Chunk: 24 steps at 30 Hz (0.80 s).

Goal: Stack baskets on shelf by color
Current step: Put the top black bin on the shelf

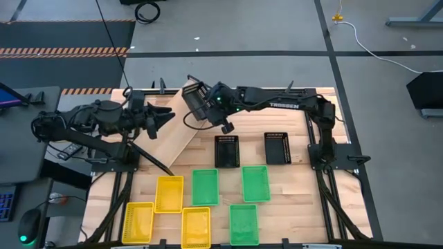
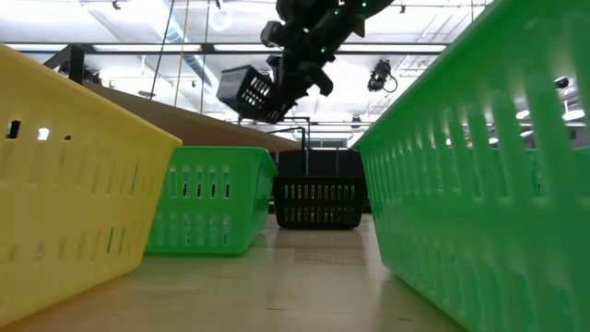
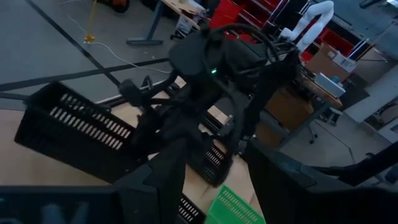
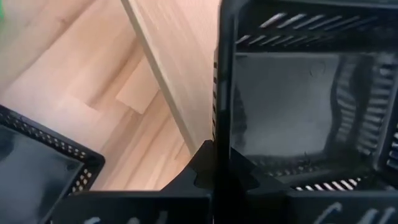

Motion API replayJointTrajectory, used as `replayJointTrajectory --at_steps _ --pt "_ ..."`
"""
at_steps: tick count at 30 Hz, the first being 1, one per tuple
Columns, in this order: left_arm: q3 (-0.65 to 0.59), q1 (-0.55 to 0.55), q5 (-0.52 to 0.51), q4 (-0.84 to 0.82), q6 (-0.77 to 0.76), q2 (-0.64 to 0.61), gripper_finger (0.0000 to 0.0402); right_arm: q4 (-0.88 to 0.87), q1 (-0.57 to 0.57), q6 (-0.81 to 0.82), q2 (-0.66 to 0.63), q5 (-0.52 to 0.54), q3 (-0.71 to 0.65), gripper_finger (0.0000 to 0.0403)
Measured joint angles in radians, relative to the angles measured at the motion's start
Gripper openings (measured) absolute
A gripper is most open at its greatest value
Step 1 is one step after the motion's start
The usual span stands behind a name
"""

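My right gripper [image 1: 210,105] is shut on a black basket [image 1: 194,101], held tilted in the air over the far end of the shelf [image 1: 173,135], a light-wood board lying slantwise at the table's far left. The low view shows the basket [image 2: 247,92] high above the table. My left gripper [image 1: 168,116] is open and empty just left of the shelf, its fingers pointing at the held basket [image 3: 74,134]. Two more black baskets [image 1: 226,151] [image 1: 276,148], three green [image 1: 205,187] and three yellow [image 1: 169,194] rest on their bottoms on the table. My right gripper pinches one side wall of the black basket at its rim [image 4: 217,106], one finger inside the basket and one outside. The fingers come from the table's right. The basket is lifted clear and tilted, above the shelf.
The green baskets [image 1: 255,183] [image 1: 243,223] and yellow baskets [image 1: 138,221] [image 1: 196,227] fill the table's near half. Bare tabletop [image 1: 291,200] lies at the near right. In the low view a green basket [image 2: 479,184] and a yellow one [image 2: 64,175] stand close to the camera.
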Motion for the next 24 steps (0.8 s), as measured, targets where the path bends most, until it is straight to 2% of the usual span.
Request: replayJointTrajectory --at_steps 3,8,16,19,24 --pt "0.000 0.000 0.008 0.000 -0.001 0.000 0.0176 0.033 0.001 0.017 -0.003 0.012 0.000 0.0025" --pt "0.000 0.000 0.009 -0.004 0.000 0.000 0.0176 0.133 0.002 0.070 -0.013 0.012 0.000 0.0073" --pt "0.000 0.000 0.009 -0.009 0.015 0.000 0.0176 0.098 0.002 0.067 -0.014 0.015 0.000 0.0150" --pt "0.000 0.000 0.008 -0.009 0.016 0.000 0.0176 0.098 0.002 0.066 -0.014 0.020 0.000 0.0162" --pt "0.000 0.000 0.008 -0.026 0.015 0.000 0.0176 0.093 0.009 0.072 -0.039 0.114 0.000 0.0165"
